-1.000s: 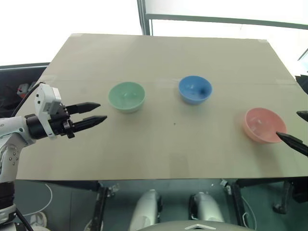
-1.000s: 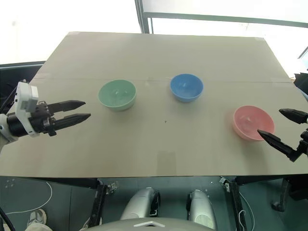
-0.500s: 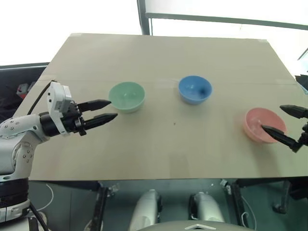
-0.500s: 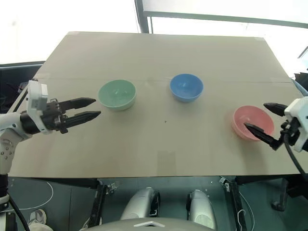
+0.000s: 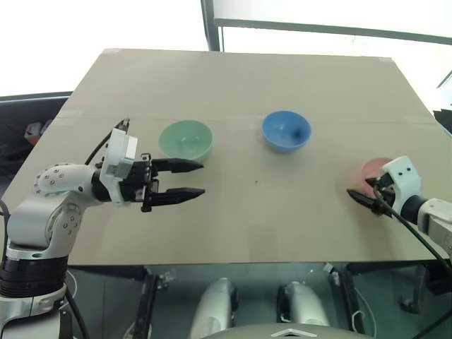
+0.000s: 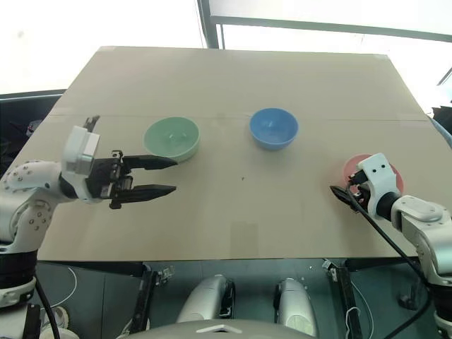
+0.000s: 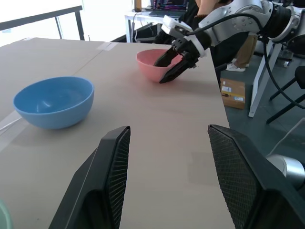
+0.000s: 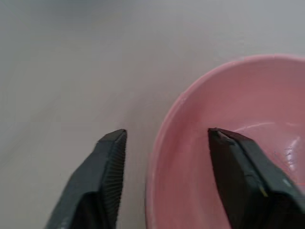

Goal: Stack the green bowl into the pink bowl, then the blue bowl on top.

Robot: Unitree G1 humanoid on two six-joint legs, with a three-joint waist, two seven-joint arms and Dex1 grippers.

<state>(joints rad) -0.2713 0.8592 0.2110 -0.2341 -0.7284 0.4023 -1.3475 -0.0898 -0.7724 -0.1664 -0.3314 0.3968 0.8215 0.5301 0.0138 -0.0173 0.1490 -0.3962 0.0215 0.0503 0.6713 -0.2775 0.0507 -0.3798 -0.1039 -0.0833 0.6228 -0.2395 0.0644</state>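
The green bowl (image 5: 186,140), the blue bowl (image 5: 286,131) and the pink bowl (image 5: 370,169) stand apart in a row across the table. My left gripper (image 5: 202,179) is open and points right, just in front of the green bowl, with nothing between its fingers. My right gripper (image 8: 167,133) straddles the pink bowl's near-left rim, one finger inside and one outside, both a little apart from the rim. In the left wrist view, the blue bowl (image 7: 53,101) sits ahead, with the pink bowl (image 7: 151,65) and the right gripper (image 7: 170,66) beyond it.
The beige table (image 5: 247,219) has its front edge close below both grippers and its right edge just past the pink bowl. Beyond that right edge the left wrist view shows a cardboard box (image 7: 232,88) and chair legs on the floor.
My left gripper has moved right, from left of the green bowl to just in front of it. My right gripper has come in from the right edge, sunk over the pink bowl's rim, and narrowed.
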